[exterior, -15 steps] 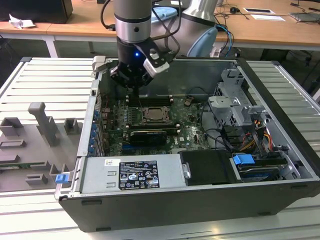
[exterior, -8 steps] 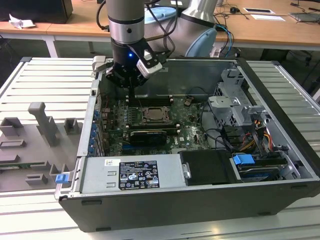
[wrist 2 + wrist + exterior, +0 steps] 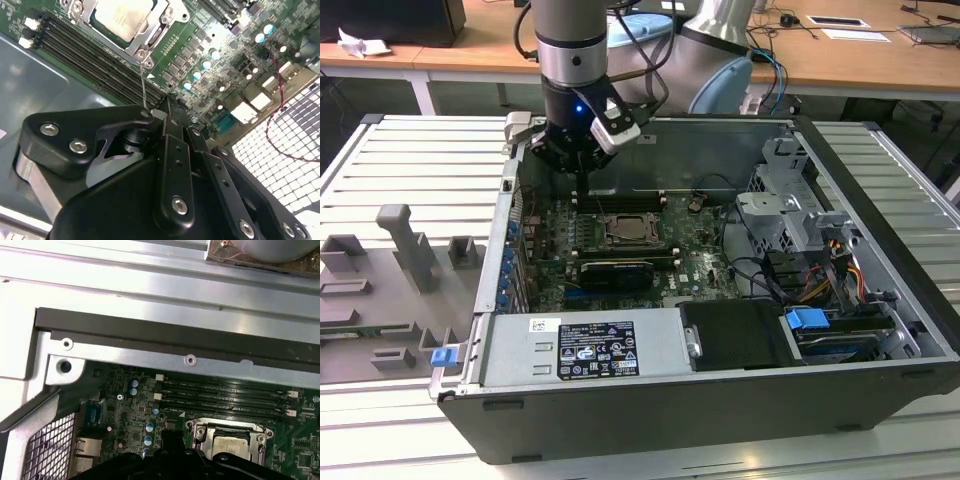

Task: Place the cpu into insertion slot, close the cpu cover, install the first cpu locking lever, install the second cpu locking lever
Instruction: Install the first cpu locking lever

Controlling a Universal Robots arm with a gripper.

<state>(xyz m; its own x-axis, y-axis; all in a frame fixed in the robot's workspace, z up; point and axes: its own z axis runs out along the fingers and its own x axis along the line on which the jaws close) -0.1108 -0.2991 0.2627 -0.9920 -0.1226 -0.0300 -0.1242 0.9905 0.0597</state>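
Here we saw the gripper [image 3: 162,112], fingers pinched together on a thin wire lever [image 3: 144,85], hovering near the board's rear edge beside the chip [image 3: 122,17] seated under its cover [image 3: 150,37].

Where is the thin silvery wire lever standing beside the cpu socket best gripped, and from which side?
Probably at its free end: the thin silvery wire lever stands up from the socket corner toward the gripper. Come from above, closing across the wire; its foot sits tight against the silvery cpu cover.
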